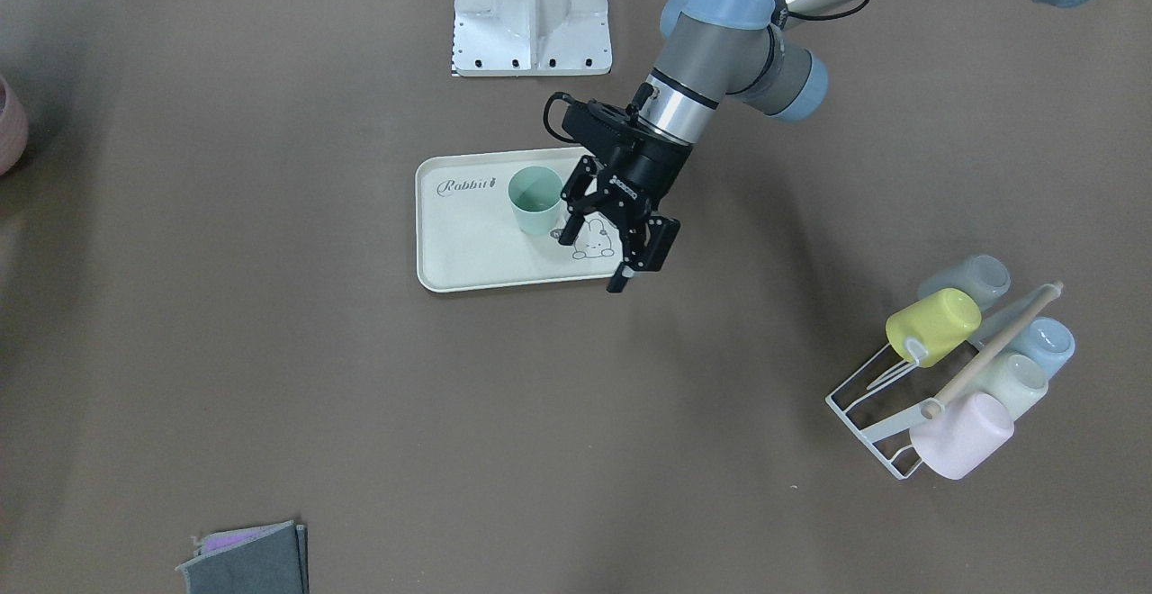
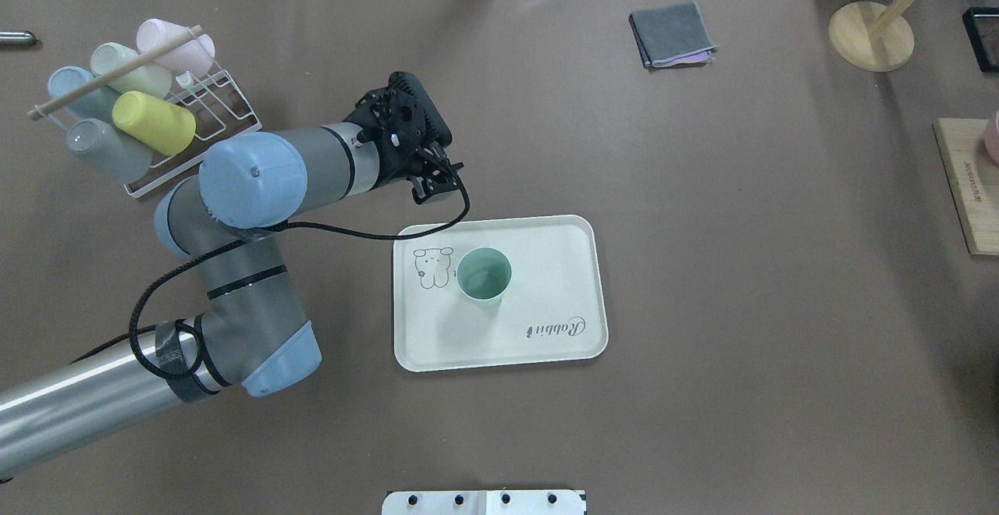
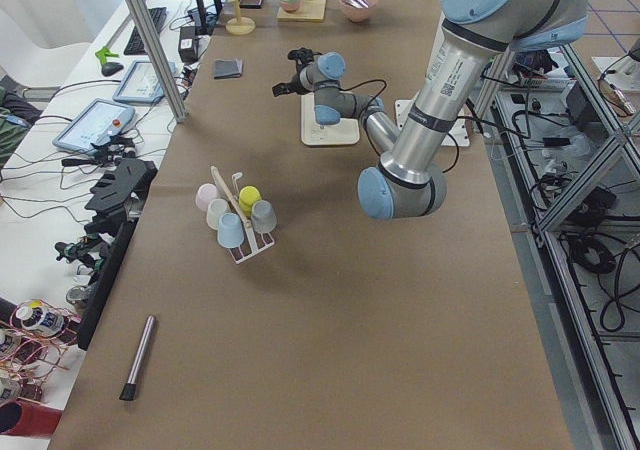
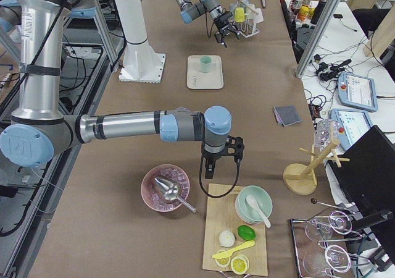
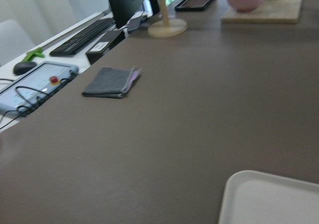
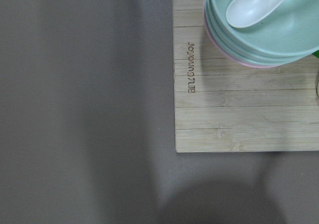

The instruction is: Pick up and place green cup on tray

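Brown table (image 1: 270,351) with everything on it. Left arm (image 2: 250,179) reaches over the robot's left half toward a tray corner. Right arm (image 4: 123,126) is stretched out low at the other end of the table. Cream tray (image 1: 468,247) lies flat mid-table, with "Rabbit" script at one end and a bunny drawing at the other. Wooden board (image 6: 224,109) sits under the right wrist camera and carries stacked bowls (image 6: 259,45), with a white spoon (image 6: 249,10) in the top one. Wire rack (image 1: 895,421) is near the robot's left end and holds several cups on their sides, a yellow cup (image 1: 931,326) among them. Grey folded cloth (image 1: 247,562) is on the far side from the robot, well apart from the tray. Green cup (image 1: 535,201) stands upright on the tray, mouth up, near the middle and just beside the bunny, with nothing gripping it. Left gripper (image 1: 596,256): jaws spread wide and holding nothing, up in the air at the tray's bunny end, clear of the cup. Right gripper (image 4: 210,167) points down just beside the board. It shows in the side camera, with its jaws wide open.
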